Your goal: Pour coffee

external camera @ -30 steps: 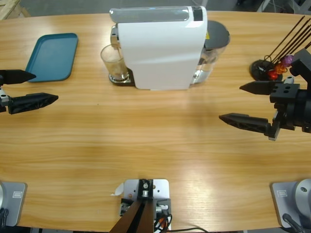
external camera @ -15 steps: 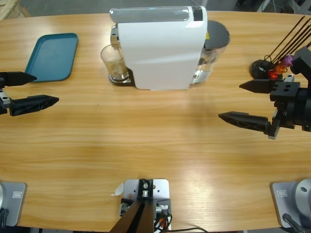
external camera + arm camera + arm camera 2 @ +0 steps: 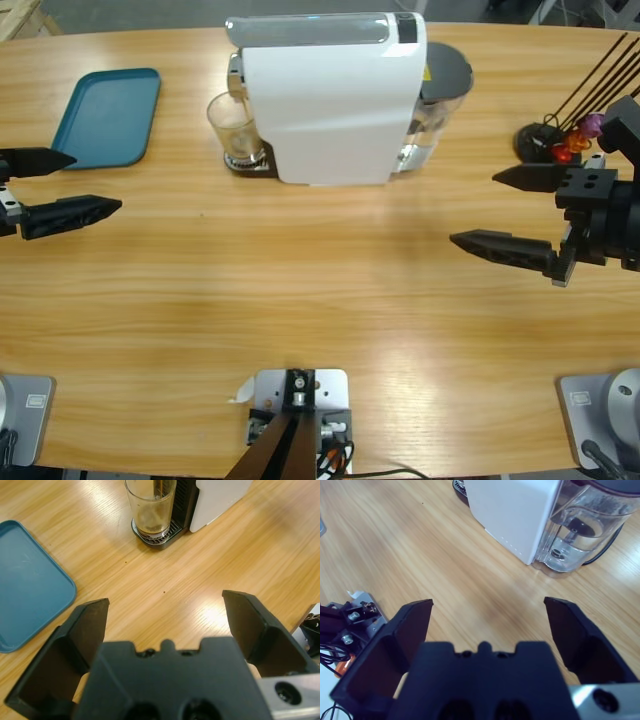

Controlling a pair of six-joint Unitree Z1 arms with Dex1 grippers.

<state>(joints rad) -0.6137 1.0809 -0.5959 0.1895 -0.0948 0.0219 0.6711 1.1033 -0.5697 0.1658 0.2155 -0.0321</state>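
Coffee [image 3: 151,529] unchanged in glass [image 3: 236,130] | left tool [image 3: 62,187], right tool [image 3: 508,212] spread, unmoved

Robot body: two black grippers, matte finish.
Left gripper [image 3: 165,615] and right gripper [image 3: 487,617]: wedge-shaped black jaws tapering to points, blocky black body with round recesses, silver-grey plate with screw at lower right.

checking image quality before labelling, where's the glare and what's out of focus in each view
High view: even light, sharp, with only soft shadow under the coffee machine. Left wrist view: bright glare patches on the table, and the left tool close to the lens looks soft, while the glass stays fairly sharp. Right wrist view: pale sheen on the wood, reflections on the clear water tank, and the right tool blurred.
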